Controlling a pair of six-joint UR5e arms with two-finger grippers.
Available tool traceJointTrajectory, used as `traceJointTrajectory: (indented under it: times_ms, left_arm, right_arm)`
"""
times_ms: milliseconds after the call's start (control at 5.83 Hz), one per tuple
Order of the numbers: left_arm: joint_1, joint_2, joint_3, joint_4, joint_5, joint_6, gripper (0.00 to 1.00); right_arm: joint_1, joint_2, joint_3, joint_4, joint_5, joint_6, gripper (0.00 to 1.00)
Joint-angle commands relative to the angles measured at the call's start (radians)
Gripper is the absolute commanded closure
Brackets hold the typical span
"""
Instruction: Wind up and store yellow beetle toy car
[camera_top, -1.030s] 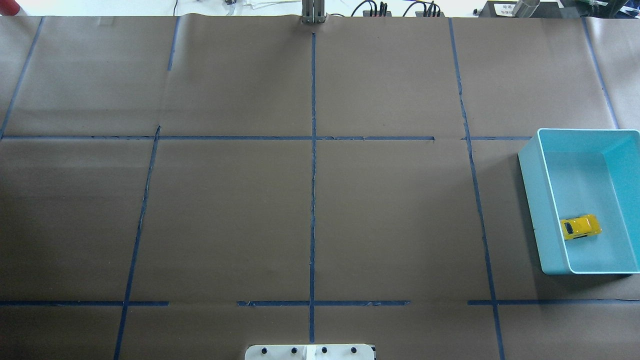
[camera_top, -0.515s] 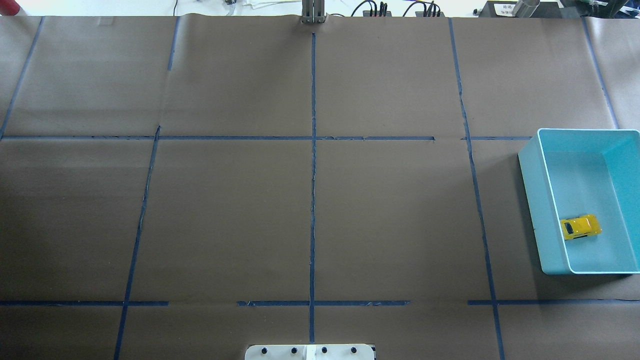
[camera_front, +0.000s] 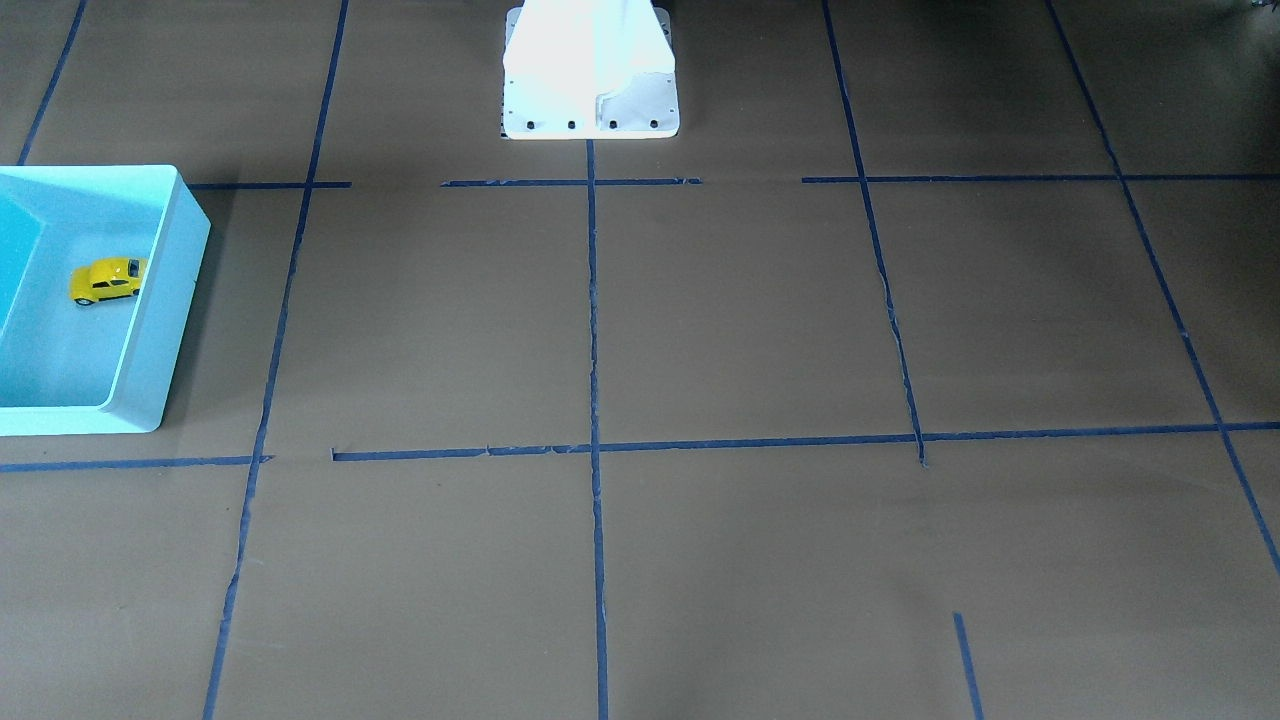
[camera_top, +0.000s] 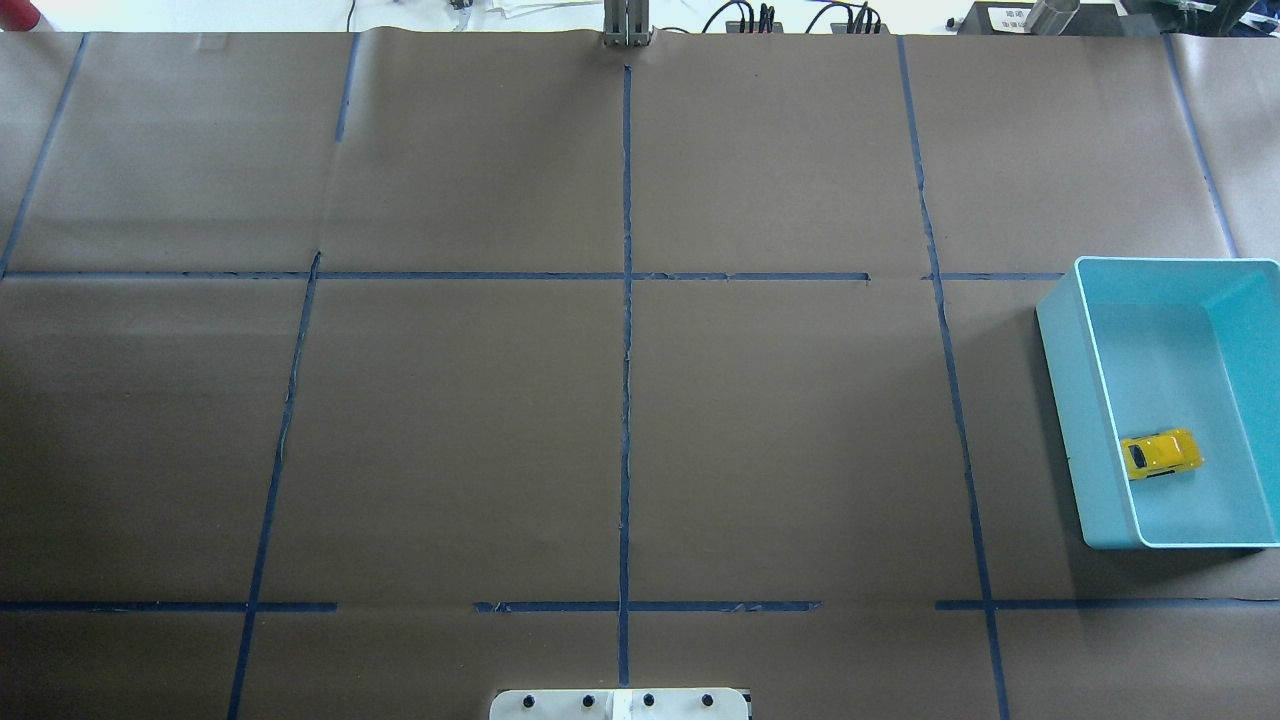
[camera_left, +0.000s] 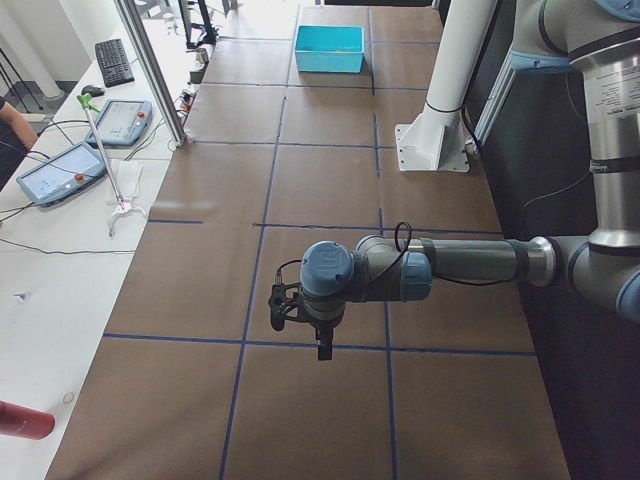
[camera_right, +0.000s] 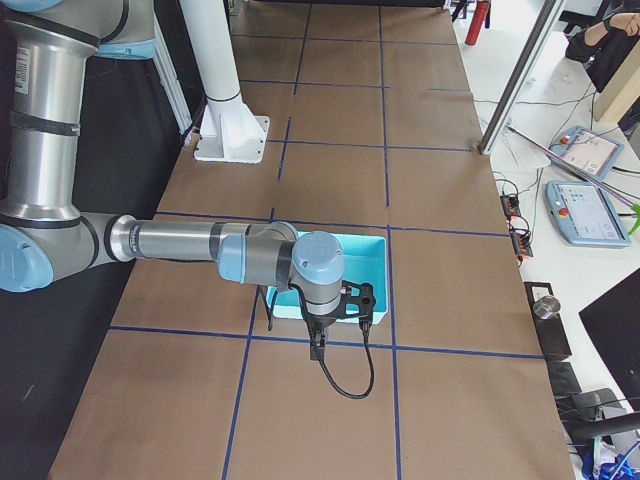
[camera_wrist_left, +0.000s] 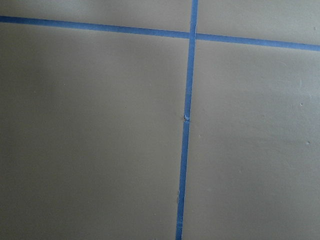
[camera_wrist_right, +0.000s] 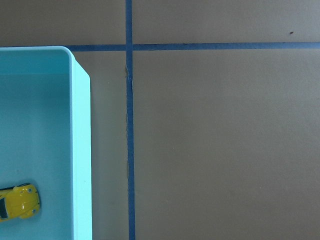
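The yellow beetle toy car (camera_top: 1160, 454) stands on its wheels inside the turquoise bin (camera_top: 1075, 400), near the bin's wall closest to the table's middle. It also shows in the front-facing view (camera_front: 107, 281) and in the right wrist view (camera_wrist_right: 19, 201). My right gripper (camera_right: 318, 348) hangs above the table beside the bin (camera_right: 365, 250), pointing down. My left gripper (camera_left: 322, 350) hangs above bare brown paper at the other end of the table. Both show only in the side views, so I cannot tell whether they are open or shut.
Brown paper with blue tape lines (camera_top: 625, 400) covers the table. The white robot base (camera_front: 590, 70) stands at the table's near edge. Tablets (camera_left: 60, 170) and cables lie on a side bench. A metal post (camera_left: 150, 70) rises at the far edge.
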Motion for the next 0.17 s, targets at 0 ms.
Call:
traceJointTrajectory:
  times_ms: [0]
  left_arm:
    - [0.0, -0.002, 0.0, 0.0, -0.001, 0.0, 0.0]
  right_arm:
    - [0.0, 0.0, 0.0, 0.0, 0.0, 0.0, 0.0]
